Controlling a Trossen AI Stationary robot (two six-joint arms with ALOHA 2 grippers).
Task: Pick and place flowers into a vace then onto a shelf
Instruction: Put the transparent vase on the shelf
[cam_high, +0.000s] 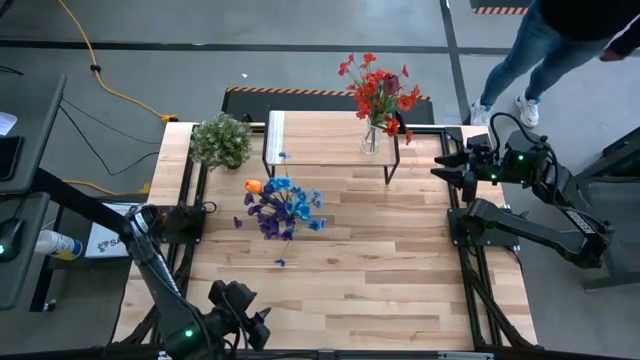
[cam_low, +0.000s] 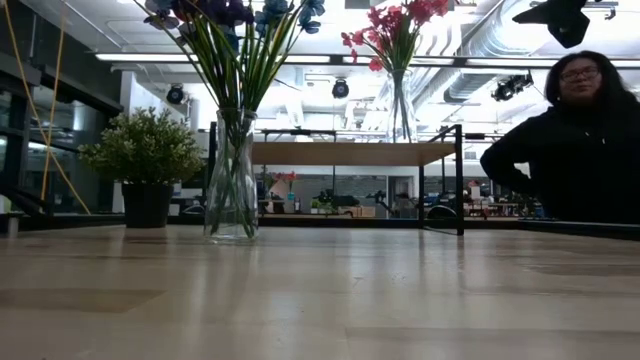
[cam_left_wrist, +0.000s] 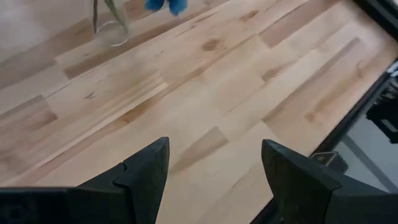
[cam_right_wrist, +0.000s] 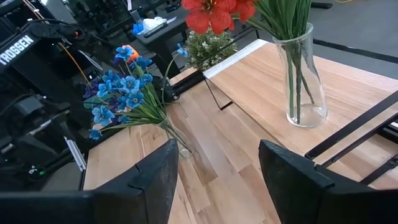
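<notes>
A glass vase (cam_low: 232, 180) holding blue, purple and orange flowers (cam_high: 280, 207) stands on its base on the tabletop, left of centre. A second glass vase (cam_right_wrist: 305, 81) with red flowers (cam_high: 378, 90) stands on the shelf (cam_high: 320, 140) at the far side. My left gripper (cam_high: 255, 325) hangs open over the table's near edge, its fingers (cam_left_wrist: 146, 174) apart above bare wood, the vase's base (cam_left_wrist: 112, 31) well ahead of it. Open and touching nothing, my right gripper (cam_high: 445, 165) waits at the table's right edge, level with the shelf (cam_right_wrist: 348, 93).
A bushy pale-green plant in a dark pot (cam_high: 222, 140) stands at the far left, beside the shelf. Blue blooms reach out from their vase over the table (cam_high: 281, 262) and towards the shelf (cam_high: 284, 155). A person (cam_low: 580, 140) stands beyond the far right corner.
</notes>
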